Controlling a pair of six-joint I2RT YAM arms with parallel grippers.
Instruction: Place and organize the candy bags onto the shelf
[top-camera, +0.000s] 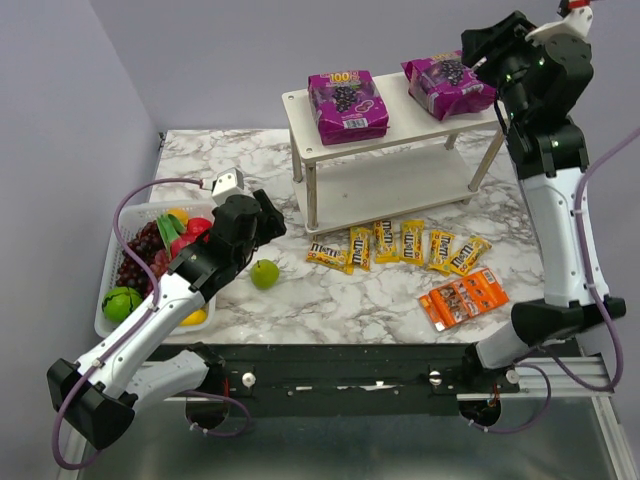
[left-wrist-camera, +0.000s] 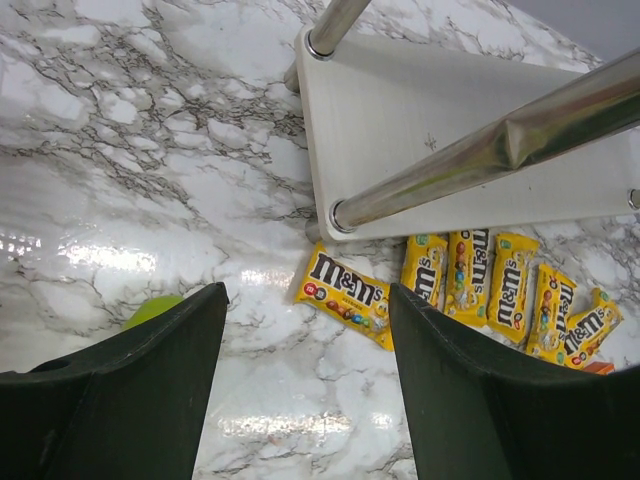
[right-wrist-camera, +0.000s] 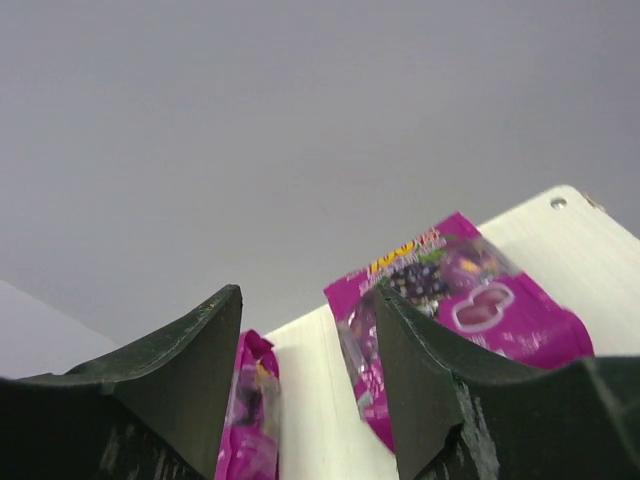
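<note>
**A:** Where are the candy bags sitting right now?

**B:** Two purple pouches (top-camera: 347, 105) are lying flat on the top tier of the white shelf (top-camera: 400, 185). Six yellow M&M's packets (top-camera: 413, 240) are lying in a row on the marble table (top-camera: 350, 320), just in front of the shelf. The orange pack (top-camera: 463, 298) is lying nearer the arms, on the right.

**A:** And what are the grippers doing?

**B:** The right gripper (right-wrist-camera: 308, 293) is hanging at the top tier with its fingers apart, pinching nothing; one pouch's edge is showing just beside a finger. The left gripper (top-camera: 272, 218) is hovering open and empty over the table, near a green fruit (top-camera: 264, 273).

**A:** How are you expecting the packets to handle?

**B:** I'm expecting them to be light, thin, crinkly and slick, and they're lying flat against the marble. I'm leaning toward pinching across the narrow width of the end packet (left-wrist-camera: 345, 295) nearest the left gripper. Some packets are touching, so a neighbour may drag along.
</note>
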